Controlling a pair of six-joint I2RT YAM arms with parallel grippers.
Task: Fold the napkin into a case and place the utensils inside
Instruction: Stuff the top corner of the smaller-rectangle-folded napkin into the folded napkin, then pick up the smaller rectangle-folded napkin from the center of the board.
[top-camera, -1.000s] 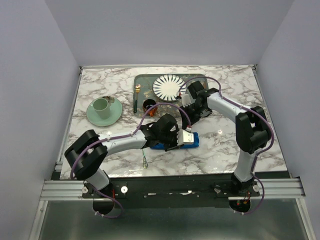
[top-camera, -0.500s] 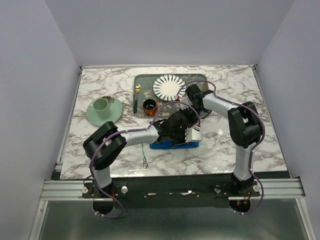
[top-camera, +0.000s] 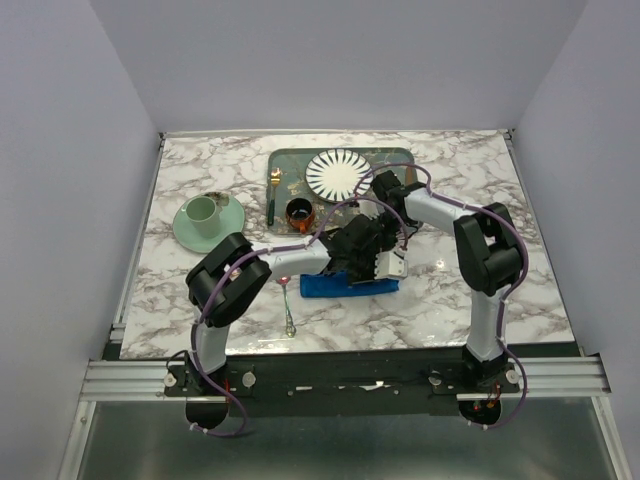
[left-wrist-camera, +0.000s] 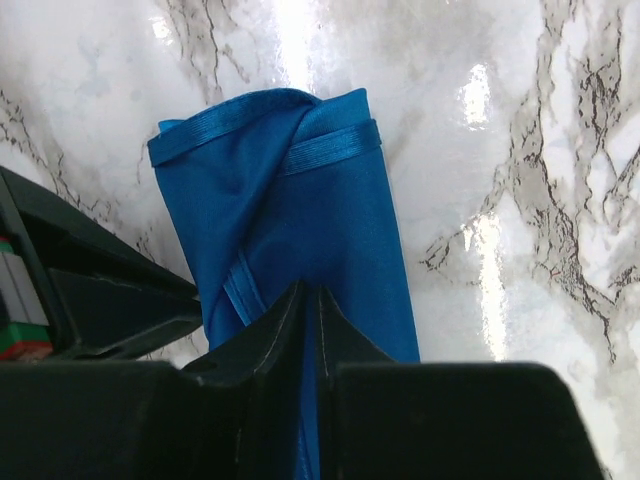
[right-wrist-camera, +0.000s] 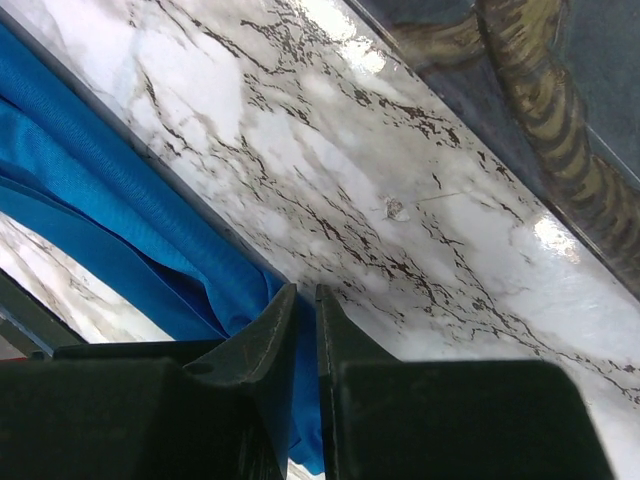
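The folded blue napkin (top-camera: 335, 288) lies near the middle of the table (top-camera: 450, 300), its far edge hidden beneath both wrists. The left tool (left-wrist-camera: 308, 297) and the right tool (right-wrist-camera: 305, 297) each reach down to its cloth with nearly closed fingers; from above their tips are unseen.

Glossy marble table (top-camera: 450, 300) between pale lavender walls (top-camera: 330, 60)

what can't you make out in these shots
- Top view: the napkin's middle, under both wrists; the utensil near it, too small to name.
- Left wrist: the napkin's near end, behind the left gripper.
- Right wrist: most of the napkin, cut by the left edge; the tray, blurred.
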